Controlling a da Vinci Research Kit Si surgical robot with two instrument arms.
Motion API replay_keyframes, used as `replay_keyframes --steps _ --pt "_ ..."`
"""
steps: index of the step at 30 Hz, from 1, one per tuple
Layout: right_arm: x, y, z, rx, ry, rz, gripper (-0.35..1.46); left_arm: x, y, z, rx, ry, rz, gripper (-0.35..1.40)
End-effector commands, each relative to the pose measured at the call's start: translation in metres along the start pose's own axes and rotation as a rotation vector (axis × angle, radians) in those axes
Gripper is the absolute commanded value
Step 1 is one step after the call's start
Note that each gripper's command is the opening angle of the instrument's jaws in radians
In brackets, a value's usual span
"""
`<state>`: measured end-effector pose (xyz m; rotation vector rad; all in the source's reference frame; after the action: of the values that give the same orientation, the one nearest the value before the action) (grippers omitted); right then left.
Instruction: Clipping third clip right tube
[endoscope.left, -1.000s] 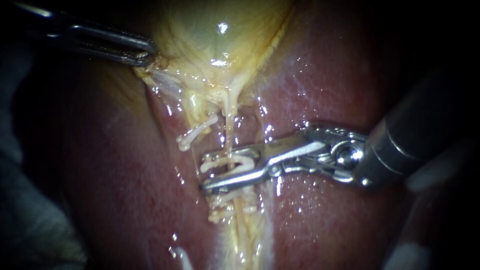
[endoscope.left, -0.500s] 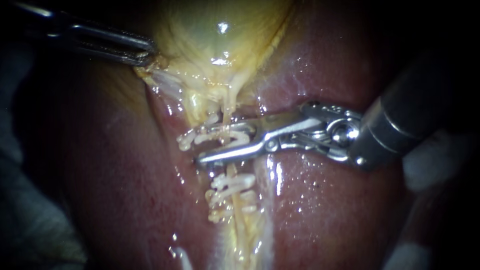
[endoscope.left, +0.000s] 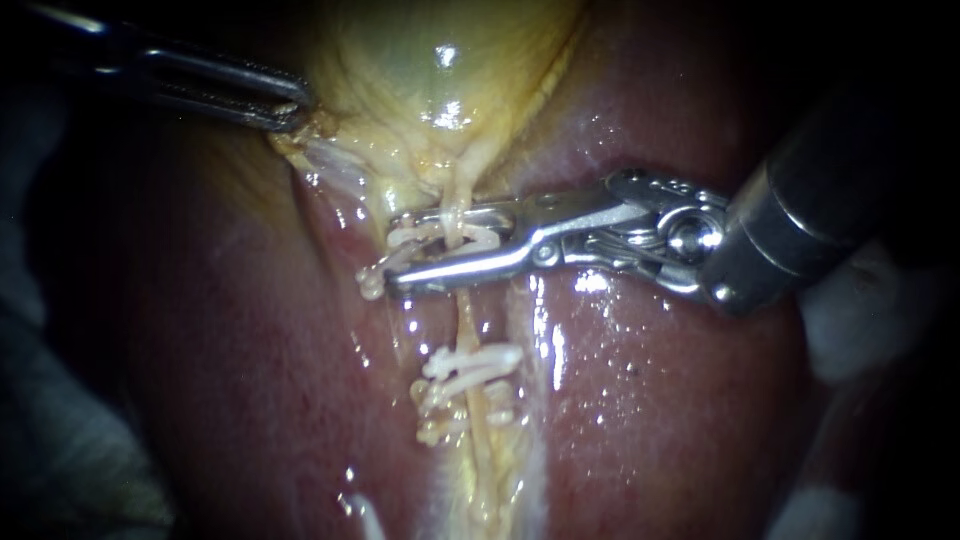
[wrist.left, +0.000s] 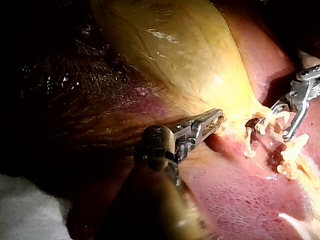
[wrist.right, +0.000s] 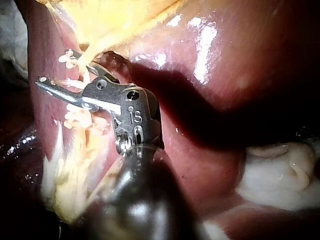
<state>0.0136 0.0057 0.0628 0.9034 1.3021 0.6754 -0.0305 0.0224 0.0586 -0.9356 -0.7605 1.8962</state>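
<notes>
Surgical bench: the right instrument (endoscope.left: 392, 250) has climbed the right tube (endoscope.left: 466, 320) in the past second. It has left the stretch just above the two clips (endoscope.left: 470, 365) already fastened low on the tube and now sits close under the neck of the gallbladder (endoscope.left: 440, 90). Its jaws stand apart astride the tube, one on either side, and carry a white clip (endoscope.left: 470, 240) that has not been squeezed home. The tube runs from the gallbladder's neck down the groove in the liver (endoscope.left: 650, 400), pale and taut. The left instrument (endoscope.left: 295, 110) keeps its place at the gallbladder's edge, its jaws clamped on a fold of yellow tissue and pulling the neck aside so that the tube stays stretched. The move appears to fix the site for the third clip, well clear of the lower pair, so that what looks to remain is the closing of the jaws. The jaw tips lie close to another clip (endoscope.left: 372, 282) on the neighbouring strand, which could be snagged.
</notes>
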Motion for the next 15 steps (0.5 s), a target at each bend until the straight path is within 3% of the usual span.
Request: replay_keyframes --steps 1,15 --pt "0.0001 -0.0001 0.0000 0.001 0.000 0.000 0.46 0.0000 0.0000 0.0000 0.000 0.000 0.000 -0.35" --pt "0.0007 -0.0016 -0.0001 0.006 0.000 0.076 0.35 0.0000 0.0000 0.0000 0.000 0.000 0.000 -0.35"
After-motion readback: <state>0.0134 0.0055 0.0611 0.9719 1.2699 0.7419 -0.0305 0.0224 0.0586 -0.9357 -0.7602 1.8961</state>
